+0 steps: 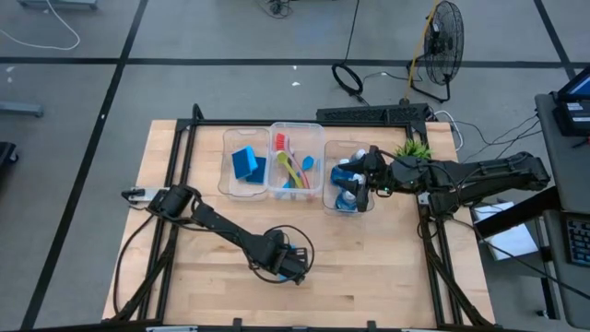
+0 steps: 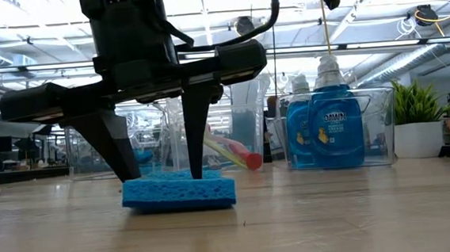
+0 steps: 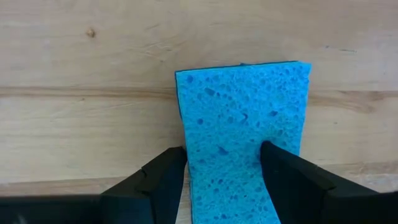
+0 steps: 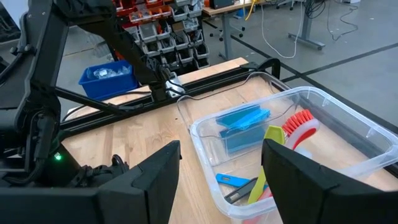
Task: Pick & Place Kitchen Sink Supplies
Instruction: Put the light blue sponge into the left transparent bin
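One flat blue rectangular sponge (image 2: pixel 179 190) lay on the pale wooden table (image 1: pixel 387 267), low and centre in the high view, well apart from the bins. The left gripper (image 3: pixel 224 165) stood over it with its dark fingers (image 3: pixel 163 177) down on either side, one finger seeming to rest on the sponge's top; I could not tell whether it truly gripped the sponge. Up the frame, three clear plastic bins sat in a row. The left bin (image 1: pixel 245 165) held more blue sponges (image 4: pixel 244 124), the middle bin (image 1: pixel 296 162) held slim long-handled brushes (image 1: pixel 297 168) in red, yellow-green and blue, and the right bin (image 1: pixel 348 181) held small blue bottles with pale caps (image 2: pixel 334 120). The right gripper (image 1: pixel 365 175) hovered above that right bin, fingers spread and holding nothing. A small green potted plant (image 2: pixel 417 122) stood just beyond the bottles
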You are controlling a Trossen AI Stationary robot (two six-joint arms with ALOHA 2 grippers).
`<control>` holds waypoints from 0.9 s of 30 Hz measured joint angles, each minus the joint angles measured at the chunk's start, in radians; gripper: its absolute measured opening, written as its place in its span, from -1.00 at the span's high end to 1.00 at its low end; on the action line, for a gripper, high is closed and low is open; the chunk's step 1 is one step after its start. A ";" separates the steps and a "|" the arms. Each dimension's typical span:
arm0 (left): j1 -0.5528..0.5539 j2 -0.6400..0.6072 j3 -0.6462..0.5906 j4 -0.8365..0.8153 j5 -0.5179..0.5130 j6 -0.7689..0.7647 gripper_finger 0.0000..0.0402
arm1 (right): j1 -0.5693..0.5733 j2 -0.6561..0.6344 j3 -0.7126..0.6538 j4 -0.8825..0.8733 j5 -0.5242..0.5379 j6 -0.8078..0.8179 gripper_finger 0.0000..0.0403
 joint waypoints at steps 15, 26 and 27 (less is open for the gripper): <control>0.001 0.000 -0.001 0.000 -0.003 -0.034 -0.05 | 0.000 0.000 0.000 0.000 0.000 0.000 -0.05; 0.001 0.000 -0.002 -0.001 -0.001 -0.023 0.17 | 0.000 0.000 0.000 0.000 0.000 0.000 -0.05; 0.001 0.000 -0.002 -0.001 -0.002 -0.024 0.25 | 0.000 0.000 0.000 0.000 0.000 0.000 -0.05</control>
